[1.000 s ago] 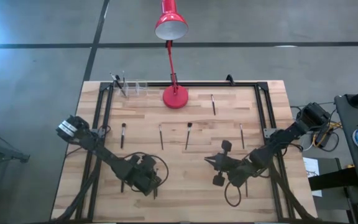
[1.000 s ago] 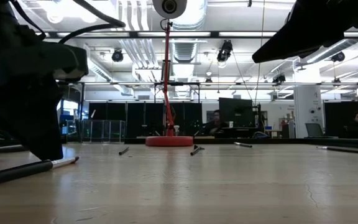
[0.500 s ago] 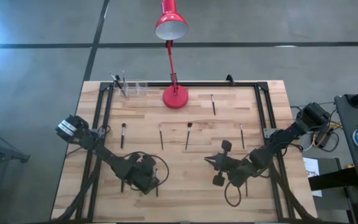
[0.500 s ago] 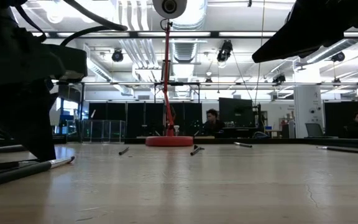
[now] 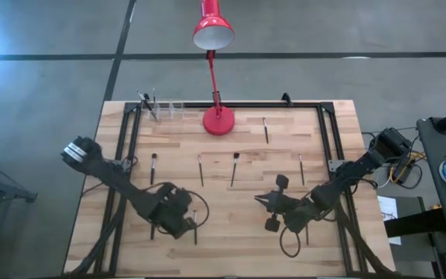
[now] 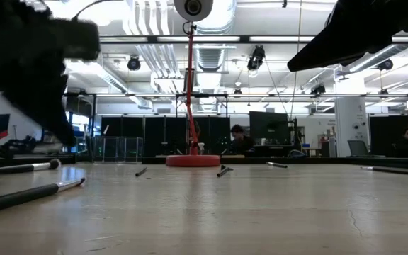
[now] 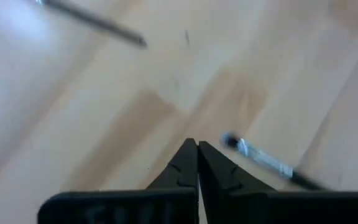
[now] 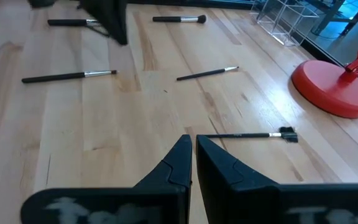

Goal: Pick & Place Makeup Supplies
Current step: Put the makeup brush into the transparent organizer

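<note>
Thin dark makeup brushes lie flat on the wooden table: one [image 5: 153, 167], another [image 5: 200, 169], a third [image 5: 235, 169], and more to the right. My left gripper [image 5: 189, 222] hangs shut and empty above the table's near left part. A silver-ferruled brush [image 7: 260, 158] lies on the wood just beside its tips. In the low view two brushes [image 6: 30, 195] rest on the table below that gripper [image 6: 44, 78]. My right gripper [image 8: 192, 146] hovers shut and empty over the near right part [image 5: 273, 211].
A red desk lamp stands on its round base [image 5: 218, 120] at the far middle. A clear holder [image 5: 165, 108] with a few sticks sits at the far left. A black frame [image 5: 324, 108] runs around the table. Bare wood lies between the two arms.
My left gripper has shut its fingers on nothing, risen clear of the table and rolled at the wrist. The brushes beneath it stay flat on the wood, and one farther brush now shows in the low view.
</note>
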Available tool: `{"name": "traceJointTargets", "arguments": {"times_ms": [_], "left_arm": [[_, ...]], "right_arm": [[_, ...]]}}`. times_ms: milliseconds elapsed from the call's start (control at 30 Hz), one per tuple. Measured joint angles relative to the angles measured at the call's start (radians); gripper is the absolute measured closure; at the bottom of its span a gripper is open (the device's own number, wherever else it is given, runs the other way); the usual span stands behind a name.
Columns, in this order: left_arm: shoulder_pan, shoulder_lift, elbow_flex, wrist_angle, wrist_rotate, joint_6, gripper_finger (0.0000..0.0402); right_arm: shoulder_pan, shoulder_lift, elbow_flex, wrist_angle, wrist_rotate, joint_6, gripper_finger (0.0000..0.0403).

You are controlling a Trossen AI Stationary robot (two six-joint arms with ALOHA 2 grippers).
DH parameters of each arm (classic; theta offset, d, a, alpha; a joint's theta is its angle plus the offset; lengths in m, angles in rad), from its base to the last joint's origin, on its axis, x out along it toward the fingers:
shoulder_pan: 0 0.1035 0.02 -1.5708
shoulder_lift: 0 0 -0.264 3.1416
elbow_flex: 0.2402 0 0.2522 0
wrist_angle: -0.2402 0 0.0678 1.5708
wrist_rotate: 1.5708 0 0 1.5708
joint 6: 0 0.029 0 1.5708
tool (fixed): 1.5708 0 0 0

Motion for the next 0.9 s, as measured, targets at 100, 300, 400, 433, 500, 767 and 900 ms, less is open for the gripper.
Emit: {"name": "traceJointTargets", "arguments": {"times_ms": [100,300,400,433,500,767,900], "left_arm": [[-0.001,-0.079,0.0,0.002,-0.126,0.034,0.0401],[0.0,-0.224,0.0,0.008,-0.446,0.16,0.0401],[0.01,-0.286,-0.006,0.007,-0.604,0.245,0.0401],[0.018,-0.308,-0.014,0.007,-0.644,0.261,0.0401],[0.048,-0.356,-0.042,0.007,-0.702,0.281,0.0401],[0.431,-0.586,-0.275,0.346,-0.584,0.588,0.0401],[0.747,-0.647,-0.444,0.881,-0.191,0.84,0.0401]], "right_arm": [[0.0,0.0,0.0,-0.001,0.0,0.0,0.0385],[0.0,0.0,0.0,-0.001,0.0,0.0,0.0385],[0.0,0.0,0.0,-0.001,0.0,0.0,0.0385],[0.0,0.0,0.0,-0.001,0.0,0.0,0.0385],[0.0,0.0,-0.002,-0.001,0.0,0.0,0.0385],[0.0,0.0,-0.002,0.0,0.0,-0.004,0.0385],[0.0,0.0,-0.002,0.0,0.0,-0.007,0.0385]]}}
